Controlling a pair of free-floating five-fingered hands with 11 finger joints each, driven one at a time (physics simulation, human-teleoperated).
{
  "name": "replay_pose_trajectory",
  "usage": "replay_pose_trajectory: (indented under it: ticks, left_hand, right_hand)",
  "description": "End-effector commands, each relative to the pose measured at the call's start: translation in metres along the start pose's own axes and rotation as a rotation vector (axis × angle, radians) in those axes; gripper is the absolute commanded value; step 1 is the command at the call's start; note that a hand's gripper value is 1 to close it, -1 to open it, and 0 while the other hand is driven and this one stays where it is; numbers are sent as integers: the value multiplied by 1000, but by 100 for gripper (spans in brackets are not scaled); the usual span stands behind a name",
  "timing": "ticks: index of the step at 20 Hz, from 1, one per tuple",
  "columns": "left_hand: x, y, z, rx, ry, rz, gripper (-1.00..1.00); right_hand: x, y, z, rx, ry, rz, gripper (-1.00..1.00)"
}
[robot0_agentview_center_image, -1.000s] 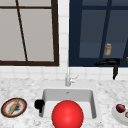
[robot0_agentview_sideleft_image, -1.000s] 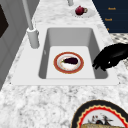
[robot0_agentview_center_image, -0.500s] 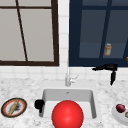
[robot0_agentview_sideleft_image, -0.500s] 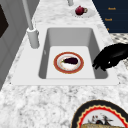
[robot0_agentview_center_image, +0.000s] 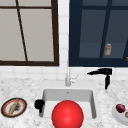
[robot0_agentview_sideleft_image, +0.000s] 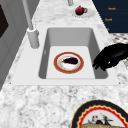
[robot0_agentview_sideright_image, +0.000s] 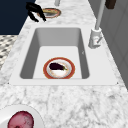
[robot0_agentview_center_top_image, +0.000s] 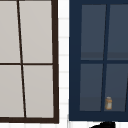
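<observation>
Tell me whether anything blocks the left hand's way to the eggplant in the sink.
Nothing visible does. In the left side view the left hand hangs over the sink's front rim, and the eggplant lies uncovered on its plate on the basin floor. The faucet stands at the back rim, off that path.

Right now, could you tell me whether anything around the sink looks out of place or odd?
Yes: a large red ball sits in front of the sink in the front view, yet the side views show a plate with a dark eggplant on the basin floor and no ball. Nothing looks spilled or damaged.
</observation>
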Motion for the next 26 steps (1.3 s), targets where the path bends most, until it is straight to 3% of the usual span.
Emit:
replay_pose_trajectory:
  ticks: [1, 8, 16, 26]
  left_hand:
    - [0, 0, 0, 0, 0, 0, 0]
    - [0, 0, 0, 0, 0, 0, 0]
    - [0, 0, 0, 0, 0, 0, 0]
    - [0, 0, 0, 0, 0, 0, 0]
  right_hand:
    - [-6, -6, -15, -16, 94, 55, -100]
    - [-13, -7, -38, 32, 224, 130, -100]
    - [-23, -9, -73, 52, 375, 194, -100]
    - [-33, -23, -110, 56, 573, 318, -100]
